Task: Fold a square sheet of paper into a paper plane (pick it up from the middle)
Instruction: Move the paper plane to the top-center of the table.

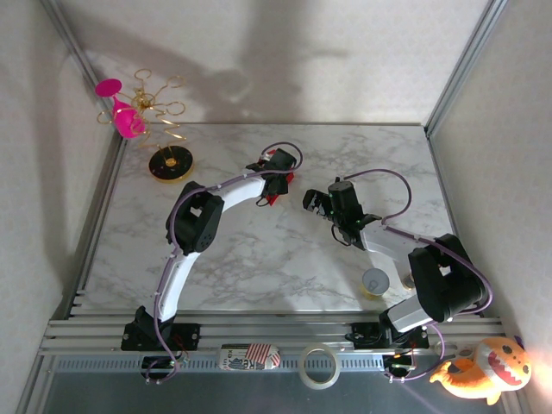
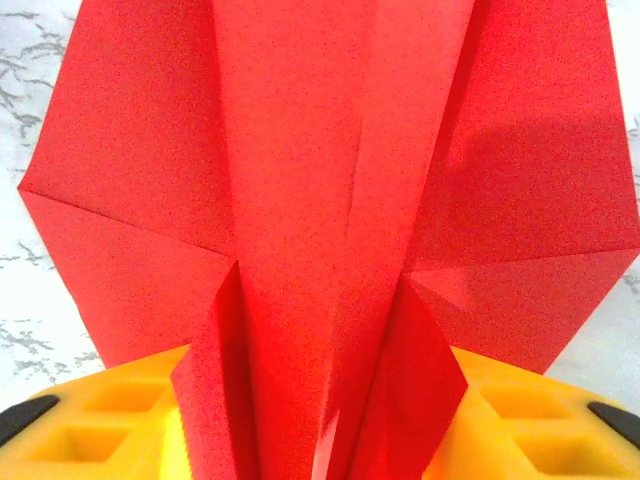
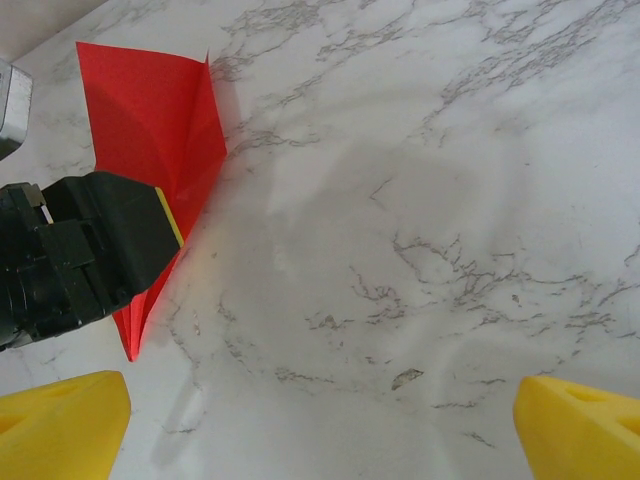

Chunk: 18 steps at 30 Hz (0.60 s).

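Marble table, pale walls, right pincer spread wide, left pincer around paper plane, grip unclear

Plane sits mid-back on the table, under the left gripper; right gripper hangs just right of it, apart.

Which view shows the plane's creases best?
Left wrist: the plane is close up, its centre crease and folded flaps plain. Right wrist shows one wing and a pointed tip, partly hidden. Top external gives small red slivers.
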Motion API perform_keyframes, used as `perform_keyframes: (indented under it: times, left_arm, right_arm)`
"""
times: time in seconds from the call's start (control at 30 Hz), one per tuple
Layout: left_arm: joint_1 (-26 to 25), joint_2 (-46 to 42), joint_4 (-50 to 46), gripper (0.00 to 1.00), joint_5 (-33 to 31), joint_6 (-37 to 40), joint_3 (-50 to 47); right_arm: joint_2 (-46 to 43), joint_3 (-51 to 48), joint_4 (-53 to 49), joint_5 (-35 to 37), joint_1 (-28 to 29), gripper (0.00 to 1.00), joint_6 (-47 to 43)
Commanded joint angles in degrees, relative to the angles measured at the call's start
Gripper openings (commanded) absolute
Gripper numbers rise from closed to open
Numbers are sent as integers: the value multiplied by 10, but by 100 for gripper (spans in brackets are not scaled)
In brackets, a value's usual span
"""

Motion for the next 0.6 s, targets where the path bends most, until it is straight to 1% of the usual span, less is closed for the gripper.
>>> perform_keyframes:
  times: [0.0, 0.3, 0.47, 0.57]
  left_arm:
    - [9, 39, -29, 50, -16, -20, 4]
    - [10, 51, -32, 51, -14, -34, 5]
    - [11, 43, -38, 48, -3, -35, 23]
    - [11, 27, -39, 45, 2, -35, 41]
  right_arm:
    - [8, 17, -7, 7, -4, 99, -5]
    - [13, 21, -9, 6, -4, 99, -3]
    - [13, 23, -11, 5, -4, 99, -2]
    - [13, 24, -11, 5, -4, 99, -2]
